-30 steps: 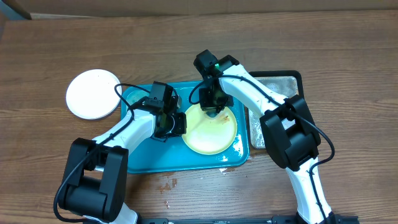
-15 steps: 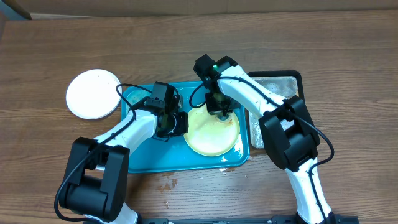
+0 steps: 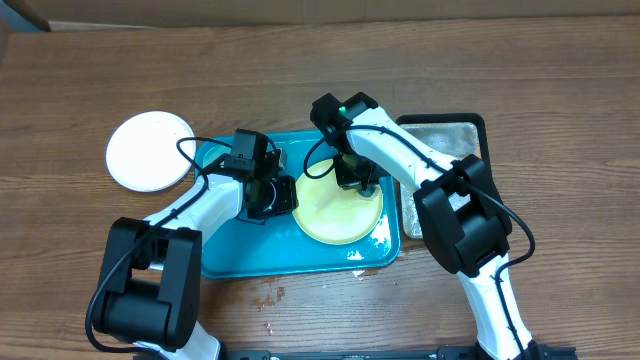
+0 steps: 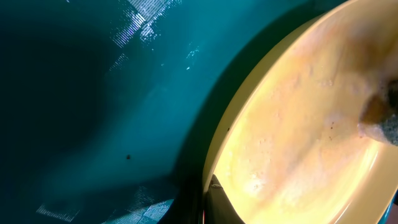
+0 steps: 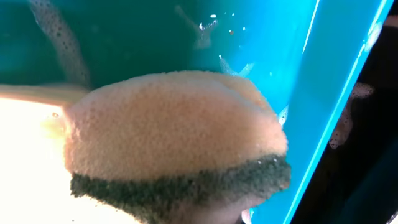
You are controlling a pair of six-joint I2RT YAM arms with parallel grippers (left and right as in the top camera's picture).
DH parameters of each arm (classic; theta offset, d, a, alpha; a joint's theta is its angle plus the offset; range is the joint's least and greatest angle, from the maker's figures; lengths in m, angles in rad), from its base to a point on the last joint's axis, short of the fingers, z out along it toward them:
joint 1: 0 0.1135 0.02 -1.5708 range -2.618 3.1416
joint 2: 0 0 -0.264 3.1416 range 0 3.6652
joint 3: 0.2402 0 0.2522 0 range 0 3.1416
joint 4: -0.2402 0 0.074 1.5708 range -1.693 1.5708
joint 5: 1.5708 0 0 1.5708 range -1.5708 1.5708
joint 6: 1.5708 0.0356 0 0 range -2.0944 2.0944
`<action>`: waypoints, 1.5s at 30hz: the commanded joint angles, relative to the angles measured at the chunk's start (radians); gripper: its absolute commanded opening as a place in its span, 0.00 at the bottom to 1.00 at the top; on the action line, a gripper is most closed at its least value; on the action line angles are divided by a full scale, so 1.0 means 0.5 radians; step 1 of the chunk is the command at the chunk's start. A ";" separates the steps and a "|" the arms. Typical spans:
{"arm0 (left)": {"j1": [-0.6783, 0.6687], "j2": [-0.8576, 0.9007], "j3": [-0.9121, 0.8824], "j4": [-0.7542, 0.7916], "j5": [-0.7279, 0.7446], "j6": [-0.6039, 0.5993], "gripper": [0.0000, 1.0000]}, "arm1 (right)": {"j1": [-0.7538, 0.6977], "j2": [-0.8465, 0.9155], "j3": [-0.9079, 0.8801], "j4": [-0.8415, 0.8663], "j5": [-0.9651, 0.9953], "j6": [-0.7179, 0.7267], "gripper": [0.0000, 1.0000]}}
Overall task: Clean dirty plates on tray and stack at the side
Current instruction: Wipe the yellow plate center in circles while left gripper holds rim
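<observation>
A pale yellow-green plate (image 3: 340, 208) lies on the right half of the teal tray (image 3: 230, 250). My left gripper (image 3: 288, 194) is shut on the plate's left rim; the left wrist view shows one dark finger (image 4: 219, 204) lying over the rim of the plate (image 4: 298, 124). My right gripper (image 3: 356, 180) is shut on a yellow sponge (image 5: 174, 130) with a green scouring side, and presses it onto the plate's upper part. Its fingers are hidden behind the sponge. A white plate (image 3: 150, 150) sits on the table left of the tray.
A black tray (image 3: 440, 135) with foamy water stands against the teal tray's right side. Soap foam lies on the teal tray's lower right corner (image 3: 372, 248). Brown smears mark the table (image 3: 268, 296) in front of the tray.
My right gripper has slid the sponge slightly down and right across the plate. The left gripper has barely moved, still on the rim.
</observation>
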 commanded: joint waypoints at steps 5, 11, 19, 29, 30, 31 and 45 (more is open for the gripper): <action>0.131 0.092 -0.104 -0.040 -0.412 -0.014 0.04 | 0.047 0.129 -0.071 -0.003 0.135 -0.288 0.04; 0.133 0.092 -0.104 -0.027 -0.413 -0.014 0.04 | 0.227 0.129 -0.071 -0.012 0.082 -0.459 0.04; 0.133 0.092 -0.104 -0.030 -0.413 -0.015 0.04 | 0.382 0.129 -0.071 0.006 -0.118 -0.600 0.04; 0.133 0.092 -0.104 -0.031 -0.417 -0.031 0.04 | 0.317 0.129 -0.071 0.057 -0.467 -0.660 0.04; 0.133 0.092 -0.104 -0.027 -0.419 -0.030 0.04 | 0.307 0.129 -0.071 0.057 -0.510 -0.666 0.04; 0.133 0.092 -0.104 -0.020 -0.422 -0.031 0.04 | 0.296 0.129 -0.071 0.057 -0.592 -0.707 0.04; 0.133 0.092 -0.104 -0.008 -0.421 -0.030 0.04 | 0.256 0.129 0.372 0.068 -1.075 -0.486 0.04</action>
